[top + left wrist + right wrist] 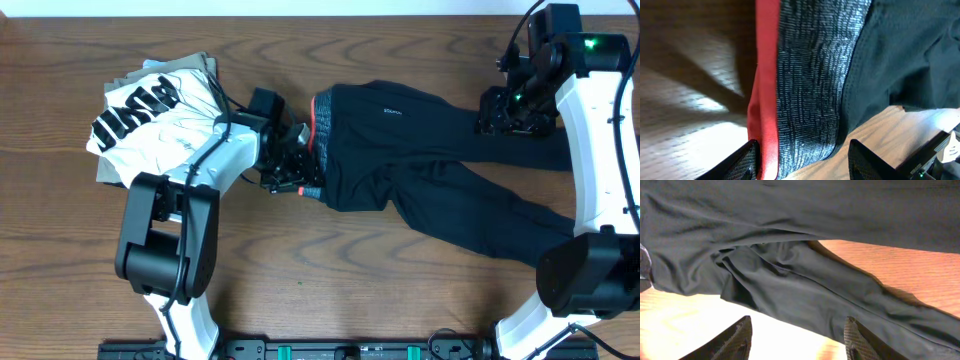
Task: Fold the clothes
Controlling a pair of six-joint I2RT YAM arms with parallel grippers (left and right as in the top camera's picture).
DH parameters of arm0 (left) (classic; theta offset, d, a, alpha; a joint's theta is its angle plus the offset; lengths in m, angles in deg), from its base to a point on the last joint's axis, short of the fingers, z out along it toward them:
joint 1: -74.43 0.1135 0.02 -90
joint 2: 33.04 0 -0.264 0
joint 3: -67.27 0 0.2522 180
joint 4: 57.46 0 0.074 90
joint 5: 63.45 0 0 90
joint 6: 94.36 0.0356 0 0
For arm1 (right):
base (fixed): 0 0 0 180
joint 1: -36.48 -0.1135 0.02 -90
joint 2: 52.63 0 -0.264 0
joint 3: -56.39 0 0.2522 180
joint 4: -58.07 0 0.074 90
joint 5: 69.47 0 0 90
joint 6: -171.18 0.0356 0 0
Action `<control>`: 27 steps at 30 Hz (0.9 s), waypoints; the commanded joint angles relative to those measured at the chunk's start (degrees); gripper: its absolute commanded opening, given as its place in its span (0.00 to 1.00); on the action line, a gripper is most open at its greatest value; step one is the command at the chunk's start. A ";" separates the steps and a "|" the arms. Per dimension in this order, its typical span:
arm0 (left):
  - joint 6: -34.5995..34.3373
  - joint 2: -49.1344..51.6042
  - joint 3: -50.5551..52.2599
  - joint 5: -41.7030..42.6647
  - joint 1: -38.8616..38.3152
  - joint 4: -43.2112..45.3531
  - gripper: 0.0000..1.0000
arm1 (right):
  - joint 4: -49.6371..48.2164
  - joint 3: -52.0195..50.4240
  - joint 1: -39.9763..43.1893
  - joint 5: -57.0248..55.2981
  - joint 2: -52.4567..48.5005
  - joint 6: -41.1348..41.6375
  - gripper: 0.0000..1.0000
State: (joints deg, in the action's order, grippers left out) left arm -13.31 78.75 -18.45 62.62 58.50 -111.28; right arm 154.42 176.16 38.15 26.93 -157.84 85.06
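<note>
The clothes are black pants (420, 150) lying across the table, with the grey waistband (318, 140) edged in coral-red at the left and the two legs spread to the right. My left gripper (290, 170) is at the waistband's near corner. In the left wrist view the left gripper (802, 160) is open, its jaws straddling the grey band (810, 100); the red edge (767, 75) lies against one fingertip (747, 160) and the other stands apart. My right gripper (515, 110) hovers over the far leg's middle. The right gripper (797, 340) is open above dark leg fabric (805, 290).
A white shirt with black lettering (150, 110) lies on a khaki folded garment (195, 65) at the back left, just beside my left arm. The nearer pant leg (500, 225) runs toward the right arm's base (585, 275).
</note>
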 commanded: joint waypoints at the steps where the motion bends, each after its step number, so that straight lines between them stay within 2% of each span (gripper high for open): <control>1: 0.74 -0.57 0.66 0.81 -0.07 -1.09 0.56 | 0.35 -0.24 0.15 -0.22 -0.04 0.72 0.57; 3: 0.74 -0.57 0.66 0.81 -0.02 -2.05 0.42 | 0.79 -0.24 0.20 -0.22 -0.04 0.37 0.57; 6: 0.79 -0.57 0.66 0.79 -0.02 -3.80 0.09 | 1.33 -0.24 0.20 -0.37 -0.04 0.31 0.57; 7: 0.79 -0.57 0.66 0.79 0.04 -4.42 0.06 | 1.68 -0.24 0.20 -0.52 -0.04 0.31 0.57; 10: 0.83 -0.57 0.66 0.76 0.39 -5.66 0.06 | 3.52 -0.24 0.20 -1.95 -0.04 0.33 0.57; 16: 1.90 -0.59 0.66 0.76 4.37 -7.91 0.06 | 9.11 -0.33 1.64 -9.29 -0.04 5.97 0.56; 22: 1.90 -0.59 0.66 0.79 9.11 -7.89 0.06 | 9.97 -1.75 6.64 -7.17 0.00 6.38 0.56; 27: 1.90 -0.59 0.66 0.81 10.10 -7.48 0.06 | 7.19 -7.58 11.74 -3.23 0.24 4.92 0.57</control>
State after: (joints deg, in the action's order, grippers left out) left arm -12.15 78.77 -18.30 63.28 68.38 -118.80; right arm 162.83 172.49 47.00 20.85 -157.84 90.04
